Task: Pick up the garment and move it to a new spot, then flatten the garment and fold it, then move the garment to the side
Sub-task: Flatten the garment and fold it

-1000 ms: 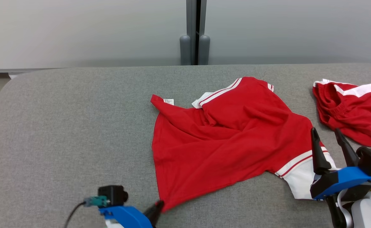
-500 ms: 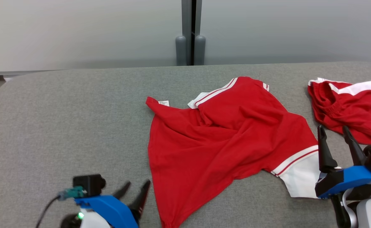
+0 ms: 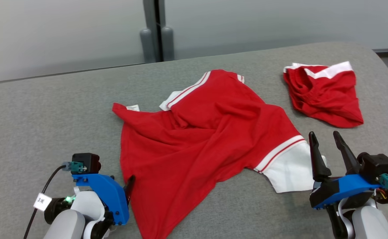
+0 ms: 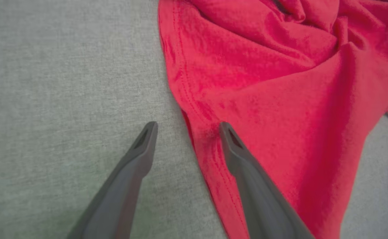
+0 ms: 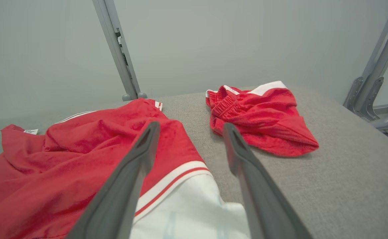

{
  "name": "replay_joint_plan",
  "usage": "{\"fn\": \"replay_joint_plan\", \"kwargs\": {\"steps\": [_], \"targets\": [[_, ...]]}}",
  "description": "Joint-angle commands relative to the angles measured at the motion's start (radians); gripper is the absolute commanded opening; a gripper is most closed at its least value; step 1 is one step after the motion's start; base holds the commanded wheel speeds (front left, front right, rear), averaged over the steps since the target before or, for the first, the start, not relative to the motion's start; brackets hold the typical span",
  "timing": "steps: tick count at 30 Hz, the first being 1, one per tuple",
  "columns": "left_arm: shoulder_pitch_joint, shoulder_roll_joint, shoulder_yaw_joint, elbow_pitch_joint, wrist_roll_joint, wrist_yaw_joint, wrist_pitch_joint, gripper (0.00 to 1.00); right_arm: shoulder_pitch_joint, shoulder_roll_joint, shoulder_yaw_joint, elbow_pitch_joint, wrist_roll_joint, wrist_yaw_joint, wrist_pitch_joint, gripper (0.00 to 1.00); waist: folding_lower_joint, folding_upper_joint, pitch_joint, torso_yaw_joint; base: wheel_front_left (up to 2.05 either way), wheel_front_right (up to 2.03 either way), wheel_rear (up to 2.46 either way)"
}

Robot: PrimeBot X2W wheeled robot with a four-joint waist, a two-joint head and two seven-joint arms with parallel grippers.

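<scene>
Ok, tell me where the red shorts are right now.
In the head view the red shorts lie bunched at the far right of the grey surface, apart from the red shirt to their left and just beyond the right gripper.

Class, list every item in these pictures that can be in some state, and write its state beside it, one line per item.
red shirt: unfolded, wrinkled, lying loose on the grey surface.
red shorts: crumpled in a heap, apart from the shirt.
left gripper: open, straddling the shirt's hem, gripping nothing.
right gripper: open, near the white sleeve, holding nothing.
</scene>
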State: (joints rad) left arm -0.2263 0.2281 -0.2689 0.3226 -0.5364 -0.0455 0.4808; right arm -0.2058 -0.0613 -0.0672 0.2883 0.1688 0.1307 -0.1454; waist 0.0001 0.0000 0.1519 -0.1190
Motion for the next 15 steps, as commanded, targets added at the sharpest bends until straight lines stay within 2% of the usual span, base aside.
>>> {"fn": "replay_joint_plan", "kwargs": {"steps": [1,9,10,11,12,13,15], "targets": [[-0.024,0.004,-0.006,0.028,0.005,-0.005,0.010,1.00,-0.013,0.000,0.002,0.005,0.006,0.000,-0.008,1.00,-0.0001,0.0000,-0.003,-0.014,0.00,0.00,0.00],[-0.083,-0.016,-0.035,0.168,-0.047,-0.058,0.026,1.00,-0.032,0.002,0.016,0.030,0.012,0.000,-0.018,1.00,-0.0001,0.0000,0.003,-0.045,0.00,0.00,0.00],[-0.086,-0.022,-0.041,0.176,-0.055,-0.063,0.026,0.81,-0.033,0.002,0.016,0.033,0.011,0.000,-0.019,1.00,-0.0001,0.0000,0.002,-0.046,0.00,0.00,0.00],[-0.091,-0.025,-0.046,0.180,-0.062,-0.069,0.020,0.32,-0.034,0.001,0.016,0.037,0.011,0.000,-0.020,1.00,-0.0001,0.0000,0.001,-0.045,0.00,0.00,0.00],[-0.097,-0.027,-0.047,0.184,-0.068,-0.071,0.012,0.04,-0.036,0.000,0.015,0.040,0.011,0.000,-0.021,1.00,-0.0001,0.0000,0.000,-0.044,0.00,0.00,0.00],[-0.102,-0.024,-0.052,0.189,-0.068,-0.072,0.010,0.00,-0.037,0.000,0.016,0.042,0.011,0.000,-0.021,1.00,-0.0001,0.0000,-0.001,-0.043,0.00,0.00,0.00],[-0.115,-0.006,-0.046,0.201,-0.070,-0.075,-0.003,0.00,-0.037,0.000,0.020,0.044,0.010,0.000,-0.019,1.00,-0.0001,0.0000,-0.002,-0.039,0.00,0.00,0.00]]}}
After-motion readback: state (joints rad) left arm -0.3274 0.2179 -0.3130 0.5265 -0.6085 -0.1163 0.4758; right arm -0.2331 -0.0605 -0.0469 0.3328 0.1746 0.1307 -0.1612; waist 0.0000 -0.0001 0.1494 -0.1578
